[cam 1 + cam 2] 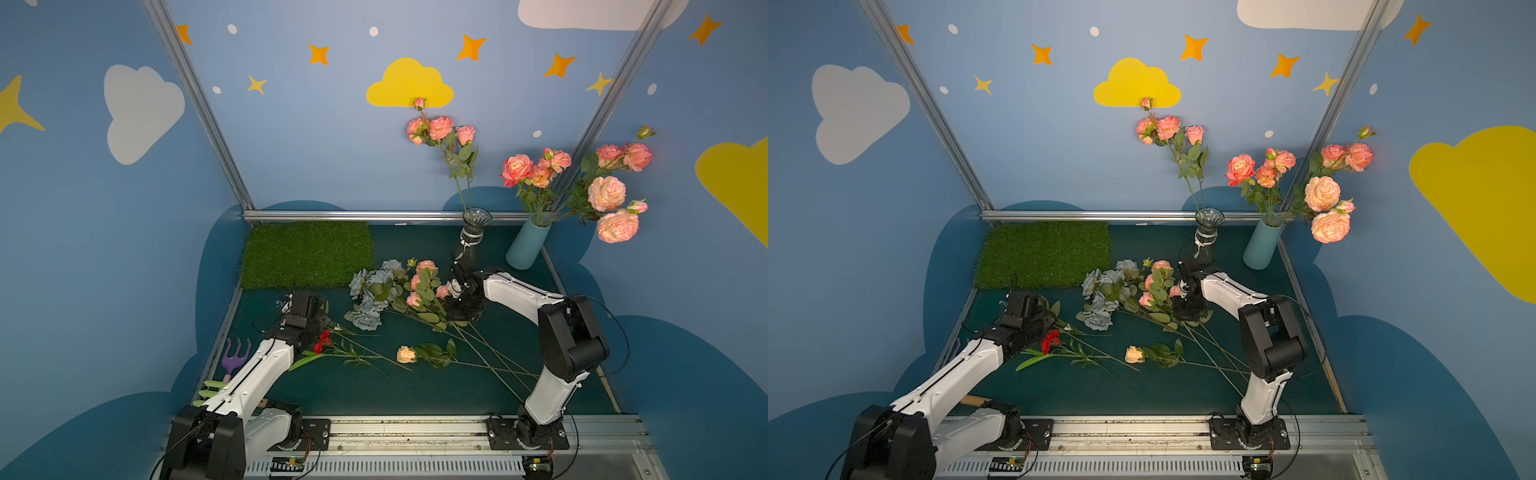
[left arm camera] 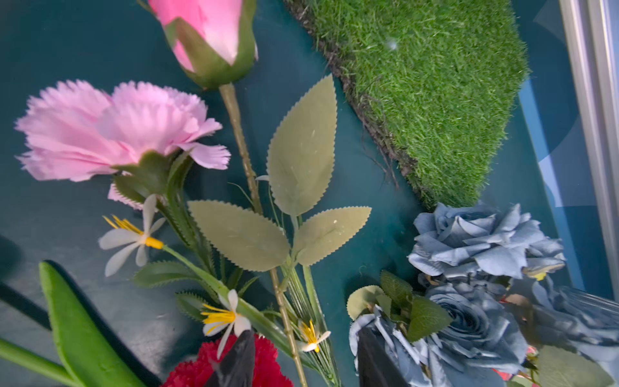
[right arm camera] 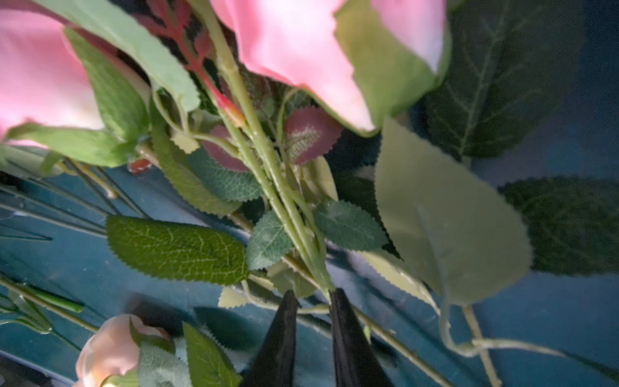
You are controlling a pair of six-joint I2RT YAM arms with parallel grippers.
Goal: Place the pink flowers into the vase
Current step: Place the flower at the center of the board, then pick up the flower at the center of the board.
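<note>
Mid-tabletop [image 1: 511, 340], just beside the grey-blue flowers [image 1: 370, 291]: a loose spray of pink flowers [image 1: 413, 299]. Coral-pink rose blooms, serrated green leaves, long thin green stems fanning toward the near edge. Right end effector [image 3: 313, 295] is at this spray's stem, the dark fingertips a little apart. Left end effector [image 2: 304, 335] has its fingers apart, gripping nothing, over the red flower [image 2: 201, 368]. More pink blooms stand in the glass vase [image 1: 477, 220] and lean from the teal vase [image 1: 527, 245] at the back.
</note>
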